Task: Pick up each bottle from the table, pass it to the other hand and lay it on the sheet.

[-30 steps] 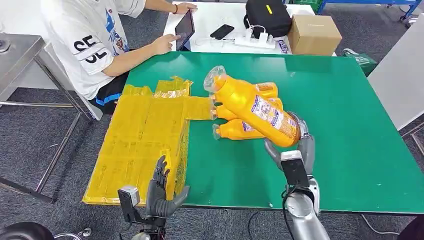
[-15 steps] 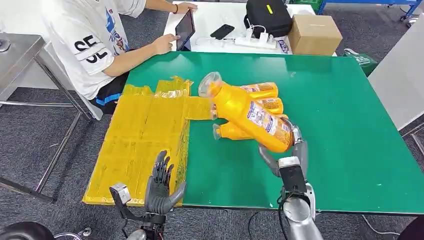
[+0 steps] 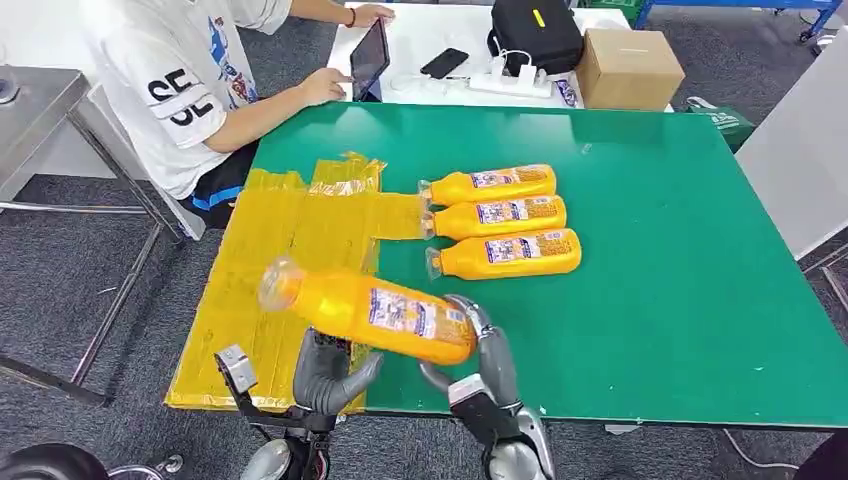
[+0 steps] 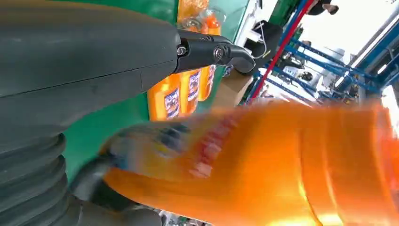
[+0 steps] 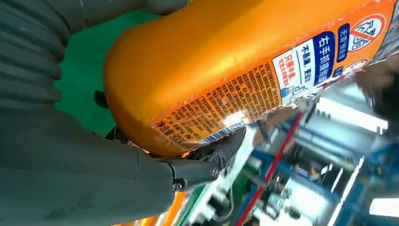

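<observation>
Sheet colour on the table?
Yellow sheet, clearest in the head view.

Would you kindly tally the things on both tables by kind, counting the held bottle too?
Orange bottles: 4, three on the green table (nearest), one held by the right hand
Yellow sheet: 1
Tablet: 1
Phone: 1
Black bag: 1
Cardboard box: 1
Power strip: 1
Total: 10

held bottle: orange plastic bottle [image 3: 365, 312] with a blue-and-white label and clear cap, lying nearly level in the air above the counter's near edge, cap end over the sheet
waiting bottles: three matching orange plastic bottles [image 3: 500, 218], on their sides in a parallel row, caps toward the sheet
sheet: crinkled yellow plastic sheet [image 3: 270, 265], spread flat over the green counter's left part
</observation>
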